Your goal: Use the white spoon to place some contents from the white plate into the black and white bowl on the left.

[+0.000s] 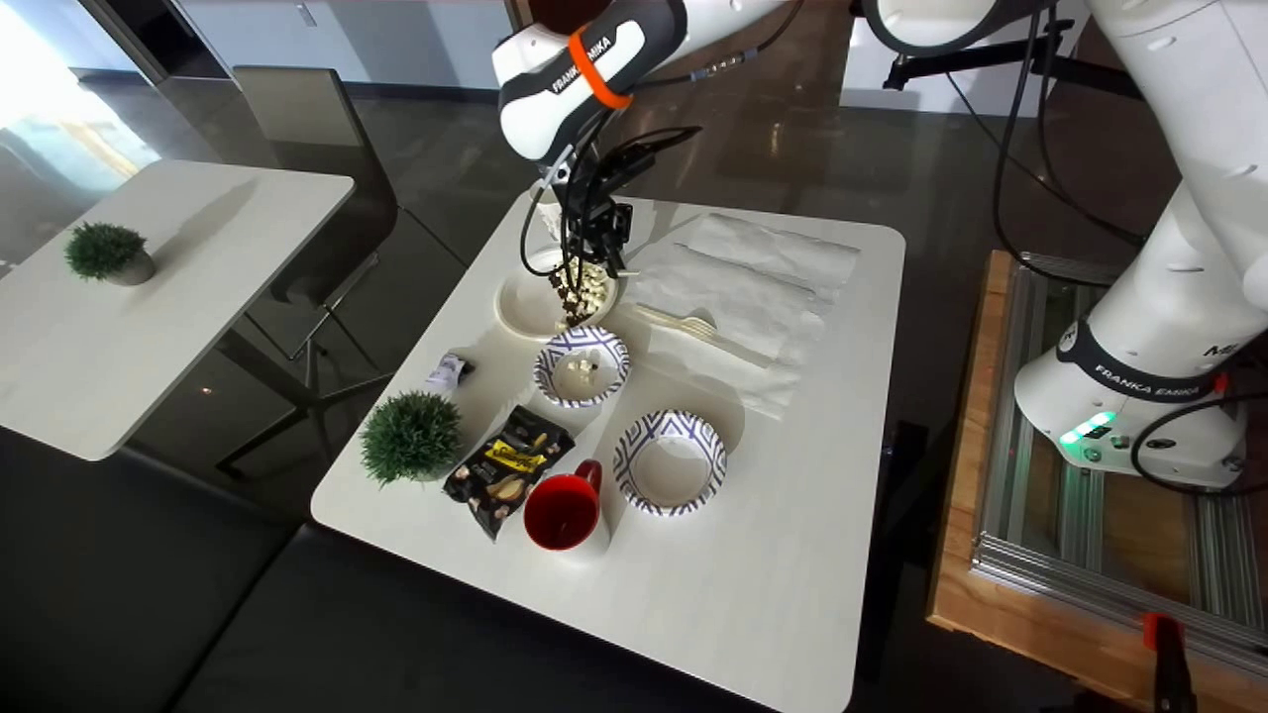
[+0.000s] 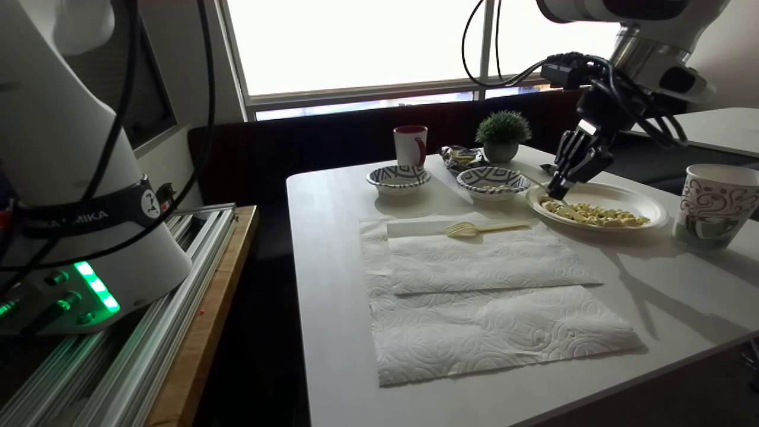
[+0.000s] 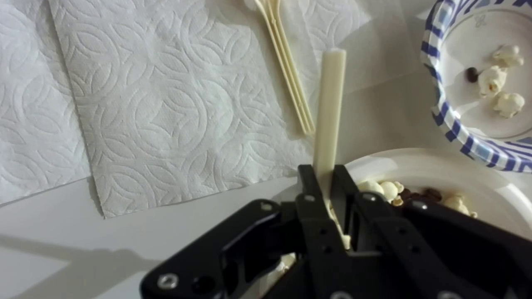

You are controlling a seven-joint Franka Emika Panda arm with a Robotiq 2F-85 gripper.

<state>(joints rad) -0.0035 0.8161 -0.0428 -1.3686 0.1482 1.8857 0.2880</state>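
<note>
While the table [image 1: 773, 594] is leaving loads of bare room toward one corner, quilted paper towels [image 3: 145, 108] are lying just beside the plate [image 1: 530, 307], a round, shallow white one that's sitting kinda near an edge. The bowl [image 3: 461, 104] beside the plate is showing off a blue geometric rim. The gripper [image 3: 324, 174] is pinching the spoon [image 3: 330, 108], slim, smooth and off-white, its lower end pointing down at puffy popcorn [image 2: 605, 216] and dark brown bits [image 3: 431, 194] on the plate.

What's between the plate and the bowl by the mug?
The other bowl, with some popcorn in it. It shows between the plate and the bowl by the mug in both exterior views.
</note>
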